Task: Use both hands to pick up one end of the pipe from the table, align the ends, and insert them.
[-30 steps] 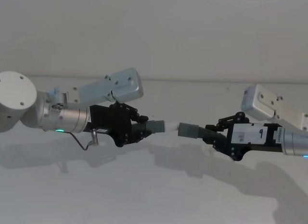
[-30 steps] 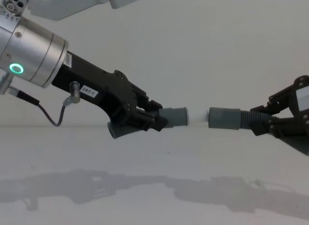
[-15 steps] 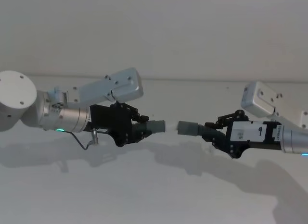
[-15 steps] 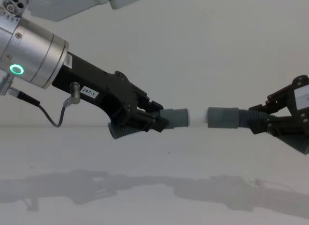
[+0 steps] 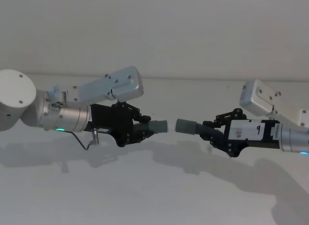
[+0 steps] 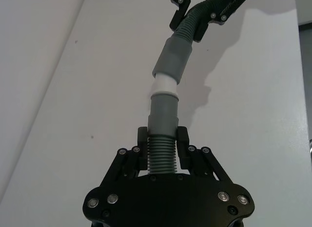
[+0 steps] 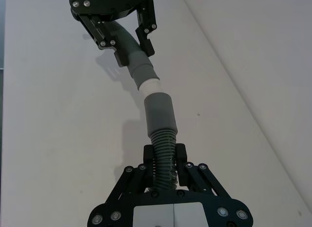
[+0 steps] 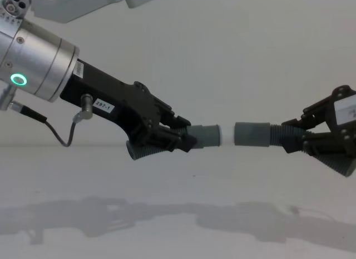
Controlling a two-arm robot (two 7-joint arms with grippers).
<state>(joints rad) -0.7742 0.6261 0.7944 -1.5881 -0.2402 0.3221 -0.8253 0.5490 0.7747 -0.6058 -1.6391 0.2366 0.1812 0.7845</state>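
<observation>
Two pipe pieces held aloft: left gripper [image 8: 167,138] clamps the white-tipped piece [image 8: 207,135], right gripper [image 8: 311,139] the socket piece [image 8: 251,133]. We judge alignment done; insertion needs a straight push together.

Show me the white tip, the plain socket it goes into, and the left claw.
white tip [image 8: 219,135]: chest view, on the narrow white end of the left piece.
socket [image 8: 251,133]: chest view, on the smooth grey collar's middle.
left claw [image 8: 179,138]: chest view, between its fingertips, on the gripped pipe.
</observation>
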